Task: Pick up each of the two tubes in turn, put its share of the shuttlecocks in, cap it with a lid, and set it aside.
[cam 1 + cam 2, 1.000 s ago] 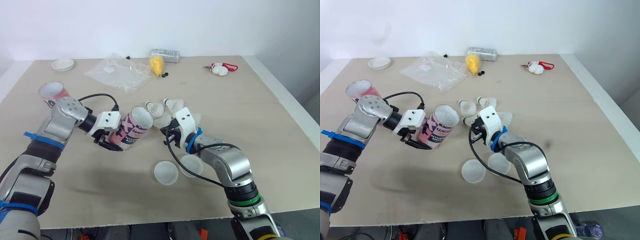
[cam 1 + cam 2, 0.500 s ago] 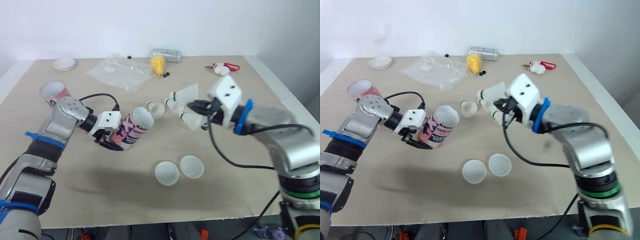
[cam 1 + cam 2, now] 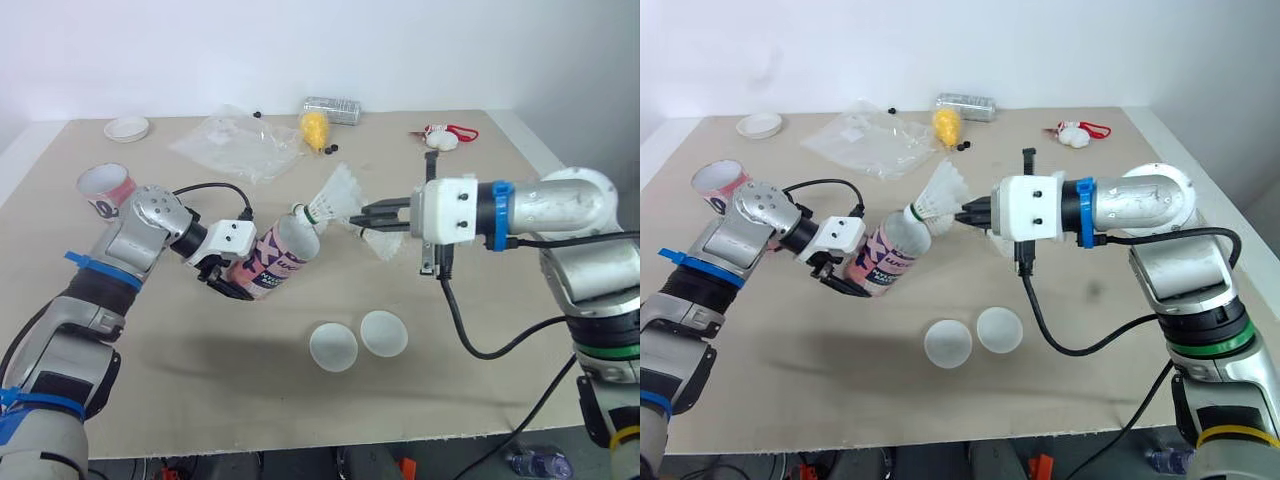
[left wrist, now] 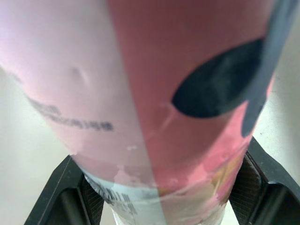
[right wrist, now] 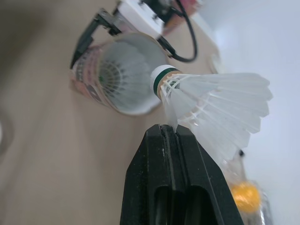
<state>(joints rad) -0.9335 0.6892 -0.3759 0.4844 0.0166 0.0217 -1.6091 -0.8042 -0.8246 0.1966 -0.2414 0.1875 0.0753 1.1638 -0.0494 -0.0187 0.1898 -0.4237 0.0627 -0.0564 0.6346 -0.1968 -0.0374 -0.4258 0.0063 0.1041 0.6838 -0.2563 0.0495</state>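
From the head camera, the left gripper (image 3: 243, 274) is clamped around the lower part of a pink tube (image 3: 278, 258), lifted off the table (image 3: 150, 390) and lying at a slant with its open mouth toward the right arm. The left arm reaches in from the side, elbow bent. The right gripper (image 3: 357, 214) has its fingers pinched together on the feathers of a shuttlecock (image 3: 334, 194), whose cork end sits at the tube's mouth. The right forearm lies level, pointing at the tube. Half a second ago this gripper held the shuttlecock well off from the tube; now the two meet. Another shuttlecock (image 3: 380, 243) lies just under the right gripper, two lids (image 3: 333, 346) rest side by side nearer the robot, and a second tube (image 3: 105, 187) stands far left.

From the left wrist, the fingers (image 4: 66, 186) press both sides of the tube (image 4: 178, 93).

From the right wrist, the fingers (image 5: 154, 154) are closed on a feather edge of the shuttlecock (image 5: 215, 108), its cork at the rim of the tube (image 5: 89, 77).
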